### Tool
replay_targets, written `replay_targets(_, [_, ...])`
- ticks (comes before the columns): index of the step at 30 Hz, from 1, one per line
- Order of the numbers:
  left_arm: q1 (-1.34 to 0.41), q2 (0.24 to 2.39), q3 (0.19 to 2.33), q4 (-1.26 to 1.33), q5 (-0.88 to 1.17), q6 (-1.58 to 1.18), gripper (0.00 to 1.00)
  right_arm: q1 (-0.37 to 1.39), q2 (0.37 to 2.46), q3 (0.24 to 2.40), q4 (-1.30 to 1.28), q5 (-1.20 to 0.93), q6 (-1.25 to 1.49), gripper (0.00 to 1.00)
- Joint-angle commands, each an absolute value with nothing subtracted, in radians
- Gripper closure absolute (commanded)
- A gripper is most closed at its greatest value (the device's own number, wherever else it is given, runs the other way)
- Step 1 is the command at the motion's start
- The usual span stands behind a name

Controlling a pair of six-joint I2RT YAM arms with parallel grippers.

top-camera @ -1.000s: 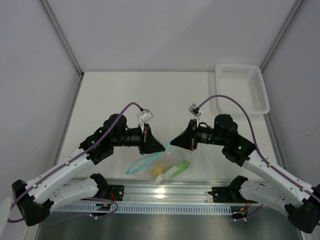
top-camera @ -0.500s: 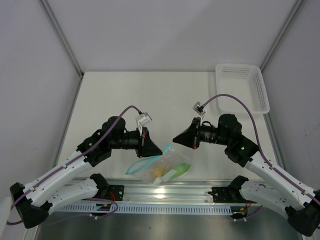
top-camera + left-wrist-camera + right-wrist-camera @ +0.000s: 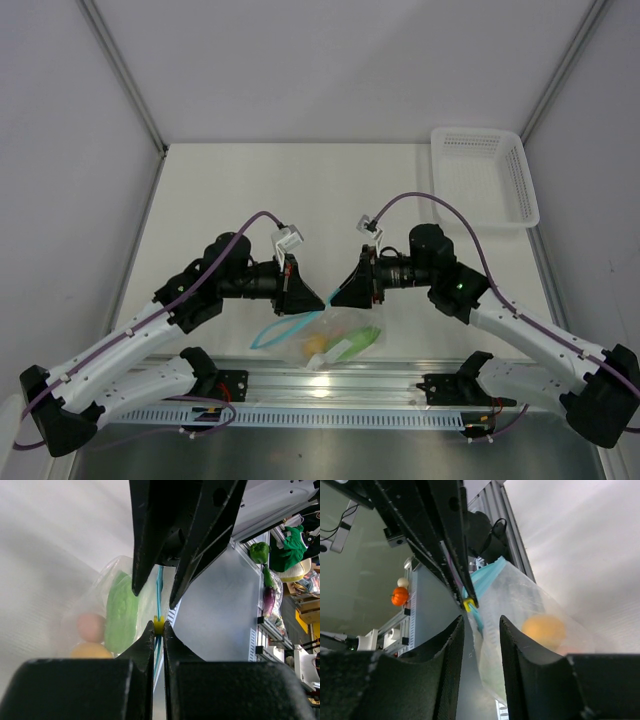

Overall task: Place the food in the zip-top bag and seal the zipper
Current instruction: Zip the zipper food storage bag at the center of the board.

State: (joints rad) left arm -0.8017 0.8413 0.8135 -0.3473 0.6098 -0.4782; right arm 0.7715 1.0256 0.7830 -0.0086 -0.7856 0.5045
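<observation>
Both the orange piece [image 3: 543,630] and the green piece [image 3: 121,612] sit inside the zip-top bag [image 3: 335,322] at the near counter [image 3: 250,190] edge | left claw [image 3: 158,630] clamps the zipper [image 3: 159,587] end | right claw [image 3: 481,625] narrow, astride the strip, not pinching | film likely limp, slippery: grip the stiffer strip

top view: bright, even, diffuse light from above. table [image 3: 250,190] reads near white with low contrast, and only faint soft shadows lie under the arms [image 3: 150,330]. mild glare on the rail [image 3: 330,388]. lines stay straight at the edges.

left wrist view: left gripper [image 3: 157,627] black, underexposed, soft at close range. bag [image 3: 100,587] hazy; green food [image 3: 121,612] blurred through it. far background sharper.

right wrist view: right gripper [image 3: 481,625] dark and out of focus. table washed out at upper right. orange food [image 3: 543,630] soft.
</observation>
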Motion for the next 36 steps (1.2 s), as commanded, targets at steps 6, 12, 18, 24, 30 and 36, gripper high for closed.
replay_targets(6, [-0.796, 0.834, 0.818, -0.325, 0.634, -0.476, 1.00, 0.805, 1.055, 0.824, 0.078, -0.845, 0.509, 0.79])
replay_targets(12, [-0.796, 0.834, 0.819, -0.325, 0.635, -0.477, 0.99, 0.811, 1.068, 0.839, 0.057, -0.836, 0.494, 0.96])
replay_targets(18, [-0.796, 0.836, 0.813, -0.327, 0.637, -0.480, 0.99, 0.810, 1.054, 0.851, 0.005, -0.760, 0.463, 1.00])
replay_targets(24, [-0.796, 0.822, 0.813, -0.342, 0.623, -0.479, 0.99, 0.802, 1.020, 0.859, -0.075, -0.597, 0.439, 1.00])
replay_targets(30, [-0.795, 0.816, 0.804, -0.350, 0.620, -0.472, 0.99, 0.744, 0.944, 0.827, -0.058, -0.499, 0.463, 1.00])
replay_targets(36, [-0.793, 0.813, 0.805, -0.354, 0.618, -0.466, 0.99, 0.723, 0.933, 0.831, -0.074, -0.505, 0.453, 1.00])
